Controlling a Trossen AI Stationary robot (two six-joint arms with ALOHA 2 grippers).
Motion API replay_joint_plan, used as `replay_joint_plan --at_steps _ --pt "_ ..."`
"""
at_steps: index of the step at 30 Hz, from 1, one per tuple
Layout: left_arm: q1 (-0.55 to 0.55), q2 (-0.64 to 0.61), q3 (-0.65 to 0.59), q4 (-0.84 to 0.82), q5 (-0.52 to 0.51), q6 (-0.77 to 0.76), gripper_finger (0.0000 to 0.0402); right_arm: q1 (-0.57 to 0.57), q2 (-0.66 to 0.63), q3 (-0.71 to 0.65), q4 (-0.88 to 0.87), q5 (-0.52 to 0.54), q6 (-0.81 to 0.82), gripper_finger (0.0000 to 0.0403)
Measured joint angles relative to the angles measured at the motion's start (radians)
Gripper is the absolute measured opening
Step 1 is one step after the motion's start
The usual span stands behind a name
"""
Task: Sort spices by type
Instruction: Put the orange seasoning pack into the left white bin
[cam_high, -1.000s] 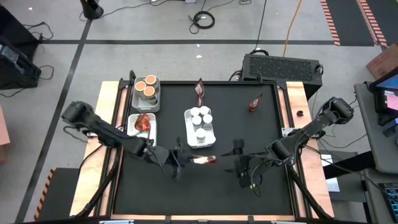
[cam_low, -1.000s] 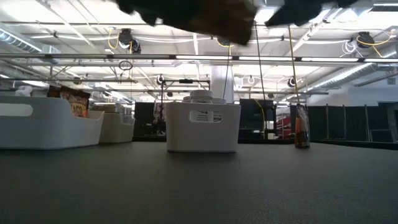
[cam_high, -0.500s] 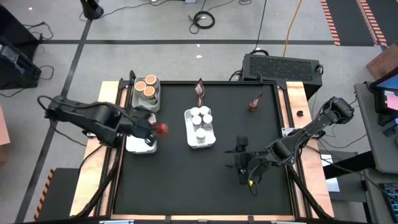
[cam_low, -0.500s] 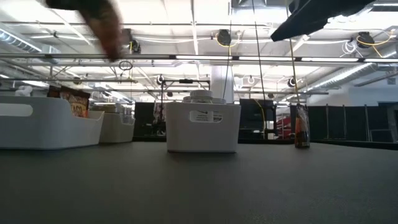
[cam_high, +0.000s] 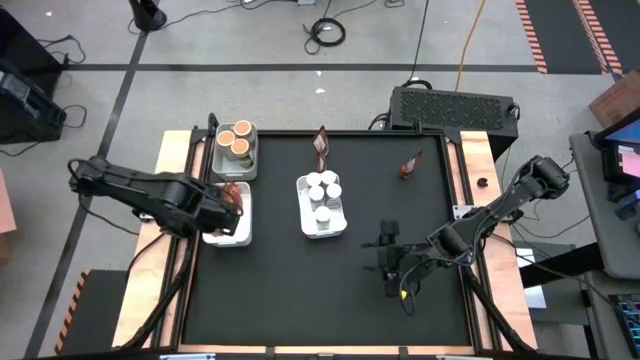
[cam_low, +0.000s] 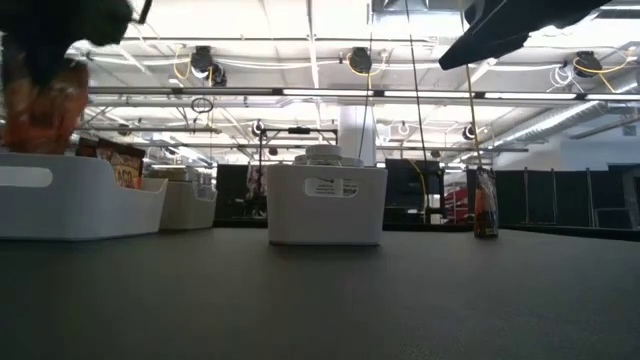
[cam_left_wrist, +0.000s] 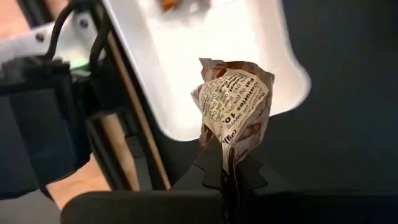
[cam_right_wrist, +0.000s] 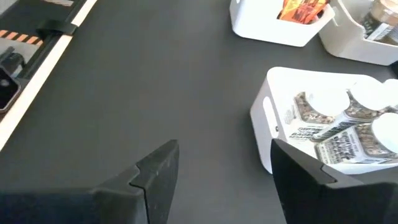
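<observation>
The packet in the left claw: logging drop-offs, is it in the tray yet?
Not yet. The packet is pinched in the shut left claw, held above the tray.

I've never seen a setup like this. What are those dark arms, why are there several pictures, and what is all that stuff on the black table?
These are two robot arms at a table, each ending in a two-finger gripper. One camera looks straight down, one sits at table height, and one rides on each wrist.

On the table stand three white trays: one with orange-topped tubs, one with white-capped jars, and one with reddish-brown packets. Two more packets lie loose at the far side.

The left gripper has its jaws shut on a crinkly packet, held over the packet tray. The right gripper waits with jaws open above bare table, beside the jar tray.
</observation>
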Motion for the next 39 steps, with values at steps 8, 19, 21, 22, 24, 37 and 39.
replay_joint_plan --at_steps 8,19,21,22,24,37,39 --pt "0.065 0.000 -0.141 0.012 -0.032 0.032 0.0001 0.001 0.000 0.000 0.001 -0.023 -0.003 0.0208" --pt "0.159 0.000 -0.258 0.132 0.005 0.139 0.0002 0.001 0.000 0.000 0.002 -0.023 0.000 0.0208" --pt "0.178 0.000 -0.258 0.131 0.003 0.160 0.0002 0.001 0.000 0.000 0.002 -0.023 0.000 0.0208" --pt "0.185 0.000 -0.258 0.131 0.002 0.168 0.0002 0.001 0.000 0.000 0.002 -0.023 0.000 0.0208" --pt "0.199 0.000 -0.258 0.132 0.001 0.175 0.0003 0.001 0.000 0.000 0.002 -0.024 0.000 0.0208" --pt "0.263 0.000 -0.258 0.147 -0.021 0.216 0.0067 0.001 0.000 0.000 0.001 -0.026 0.000 0.0208" --pt "0.268 0.000 -0.258 0.154 -0.021 0.227 0.0078 0.001 0.000 0.000 0.001 -0.026 0.000 0.0208"
